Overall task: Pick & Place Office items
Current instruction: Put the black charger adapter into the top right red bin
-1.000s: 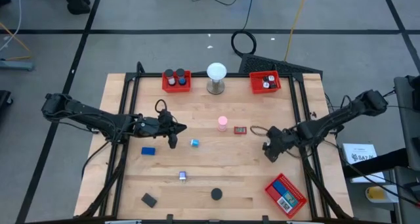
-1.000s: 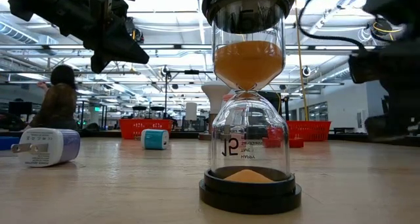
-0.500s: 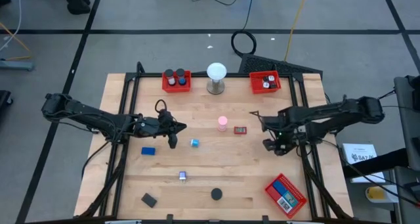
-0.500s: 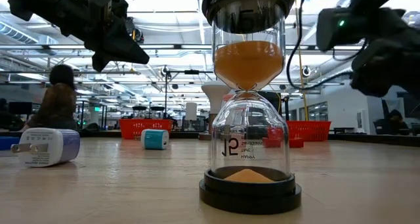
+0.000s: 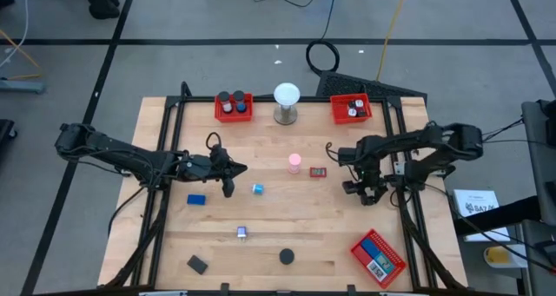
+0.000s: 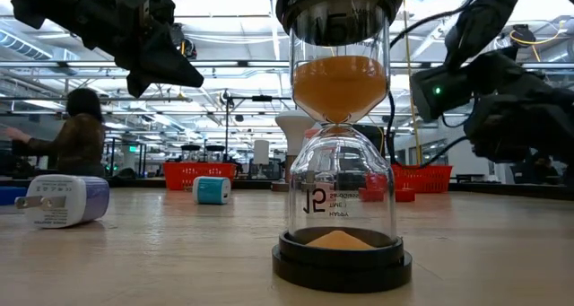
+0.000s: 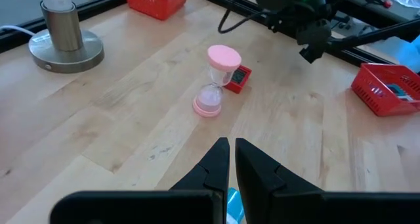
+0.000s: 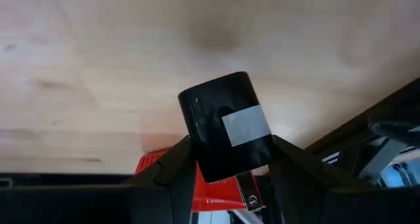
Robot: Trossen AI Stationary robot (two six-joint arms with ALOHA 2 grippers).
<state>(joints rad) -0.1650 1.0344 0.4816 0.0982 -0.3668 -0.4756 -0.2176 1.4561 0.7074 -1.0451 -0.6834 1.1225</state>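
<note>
Trays first: 3 red mesh ones are sitting on the table (image 5: 347, 235), two at the far edge, left (image 5: 234, 107) and right (image 5: 351, 108), w/ the white globe lamp (image 5: 287, 102) between them, plus a third tray (image 5: 379, 255) at the near right corner. Loose office items I'm counting from the high view: 1 pink hourglass (image 5: 294, 163) just beside 1 small red block (image 5: 318, 172) mid-table, 1 teal roll (image 5: 258, 188), 1 blue block (image 5: 196, 200), 1 white plug adapter (image 5: 242, 233), 1 black block (image 5: 198, 264) and 1 black hourglass (image 5: 286, 257) along the near edge, so 7 out on the wood. Left gripper (image 5: 228, 178) is hovering left of centre, near the teal roll, fingers (image 7: 220, 165) nearly together w/ nothing between them. Right gripper (image 5: 363, 187) is hanging over the right side of the table, clamping a black rectangular block (image 8: 226, 124) w/ a grey tape patch between its fingers. Person is showing in the room behind, low view.
</note>
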